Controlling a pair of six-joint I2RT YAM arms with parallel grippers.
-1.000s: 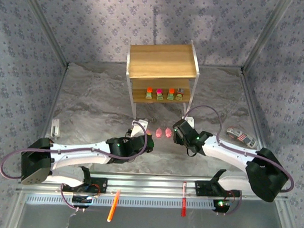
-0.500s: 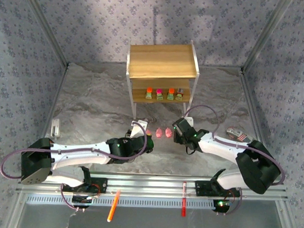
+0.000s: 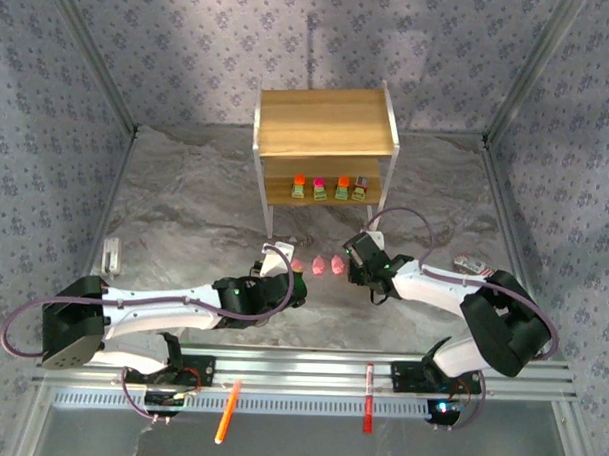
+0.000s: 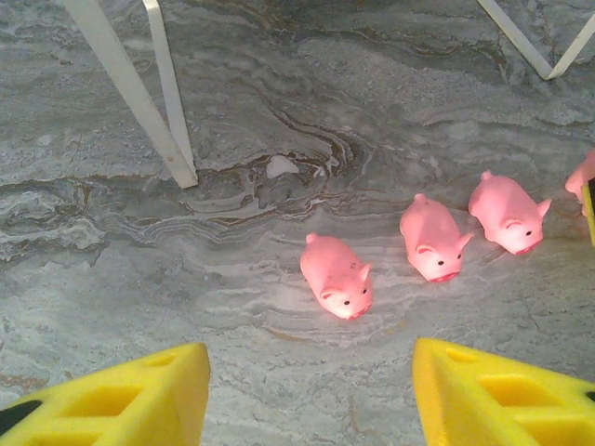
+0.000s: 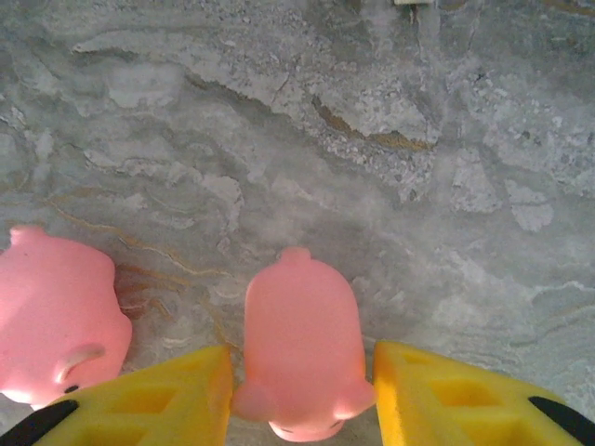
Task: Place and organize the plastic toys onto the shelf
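Note:
Four blocky yellow-green toys (image 3: 329, 188) stand in a row on the lower board of the shelf (image 3: 326, 137). Three pink pigs (image 3: 318, 266) stand side by side on the table in front of it. In the left wrist view they are the near pig (image 4: 337, 276), the middle one (image 4: 433, 238) and the far one (image 4: 507, 213), all facing me. My left gripper (image 4: 311, 395) is open just short of the near pig, holding nothing. My right gripper (image 5: 302, 400) has its yellow fingers (image 5: 158, 400) against both sides of another pig (image 5: 302, 339), which stands on the table; a neighbour pig (image 5: 56, 316) is beside it.
An orange pen (image 3: 228, 410) and a red pen (image 3: 368, 410) lie on the front rail. A striped object (image 3: 480, 266) lies behind the right arm, and a small white piece (image 3: 111, 253) at the left. White shelf legs (image 4: 130, 88) stand beyond the pigs.
My right gripper has slid left onto the rightmost pig and its jaws have drawn in against it. The left arm has barely moved.

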